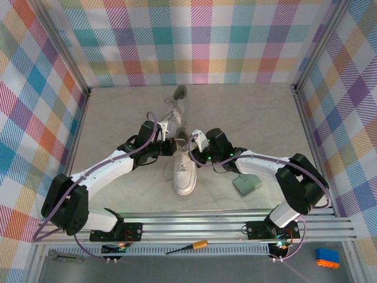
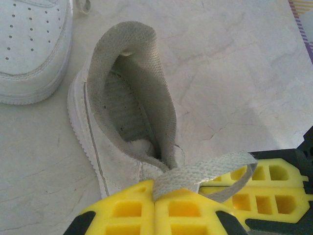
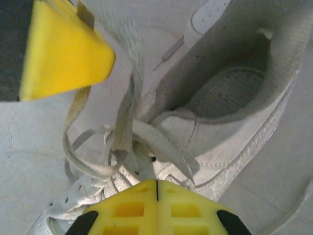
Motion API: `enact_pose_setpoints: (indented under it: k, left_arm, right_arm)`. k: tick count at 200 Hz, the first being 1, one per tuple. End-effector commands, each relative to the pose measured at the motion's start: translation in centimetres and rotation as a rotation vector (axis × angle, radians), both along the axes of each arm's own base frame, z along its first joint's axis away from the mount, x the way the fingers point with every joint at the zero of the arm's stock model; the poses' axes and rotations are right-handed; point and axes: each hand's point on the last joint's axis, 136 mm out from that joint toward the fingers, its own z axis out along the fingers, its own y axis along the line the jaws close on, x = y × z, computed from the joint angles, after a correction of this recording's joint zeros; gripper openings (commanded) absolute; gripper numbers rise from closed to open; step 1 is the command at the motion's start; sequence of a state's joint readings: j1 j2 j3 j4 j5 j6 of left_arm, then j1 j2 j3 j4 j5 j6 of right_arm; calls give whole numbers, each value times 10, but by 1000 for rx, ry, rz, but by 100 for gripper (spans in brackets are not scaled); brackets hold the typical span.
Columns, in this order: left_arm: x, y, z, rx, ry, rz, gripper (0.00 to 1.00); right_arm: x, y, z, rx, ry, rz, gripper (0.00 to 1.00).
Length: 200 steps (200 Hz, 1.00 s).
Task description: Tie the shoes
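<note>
**Both grippers closed at the near shoe's laces; no knot yet**

Layout. The near shoe (image 1: 184, 174) sits mid-table (image 1: 118, 118), toe toward the near edge and heel opening toward the far edge. The second shoe (image 1: 177, 101) lies just beyond it toward the far edge and stands upright on its sole. The green pad (image 1: 246, 184) lies toward the right edge, well apart from both shoes.

Grippers. The left gripper (image 1: 169, 147) and right gripper (image 1: 195, 150) come in from opposite sides and meet close together over the near shoe's lacing.

Left jaws: together, clamped on the flat lace (image 2: 205, 169). It leaves the seam between the fingers and arches right as a loop toward the right gripper's finger. Judgement: the lace is held lifted, clear of the shoe, so the loop stays open for the other arm to work on.

Right jaws: pressed together, low over the tongue. Lace strands run up to the tips, but I cannot tell whether any strand is pinched.

View differences.
- The overhead view gives the layout and the arm approach, but the gripper bodies hide the lace.
- The left wrist view shows the clamp itself, the loop and the grey-lined heel opening (image 2: 132, 98).
- The right wrist view shows what the others lack. The lace climbs from the eyelet rows (image 3: 137, 161) to the left gripper's finger (image 3: 63, 54). Slack strands are crossed loosely over the eyelets.

Judgement: tying is at an early stage on this shoe.
</note>
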<state>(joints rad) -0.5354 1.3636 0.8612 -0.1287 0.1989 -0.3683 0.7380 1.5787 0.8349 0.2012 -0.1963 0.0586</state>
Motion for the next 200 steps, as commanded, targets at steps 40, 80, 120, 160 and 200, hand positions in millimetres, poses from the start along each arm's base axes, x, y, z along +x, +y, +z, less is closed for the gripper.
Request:
enact_pose_setpoints:
  k: [40, 80, 120, 160, 200]
  left_arm:
    - [3, -2, 13, -16, -20, 10, 0]
    - [3, -1, 13, -16, -18, 10, 0]
    - [2, 0, 12, -13, -19, 10, 0]
    - [1, -1, 11, -12, -16, 9, 0]
    - [1, 0, 11, -9, -16, 7, 0]
  right_arm:
    - [12, 13, 12, 41, -49, 40, 0]
    - [1, 19, 9, 49, -21, 113, 0]
    - [-6, 19, 9, 55, -11, 142, 0]
    - [3, 18, 3, 28, -22, 105, 0]
    - [-1, 21, 0, 23, -15, 131, 0]
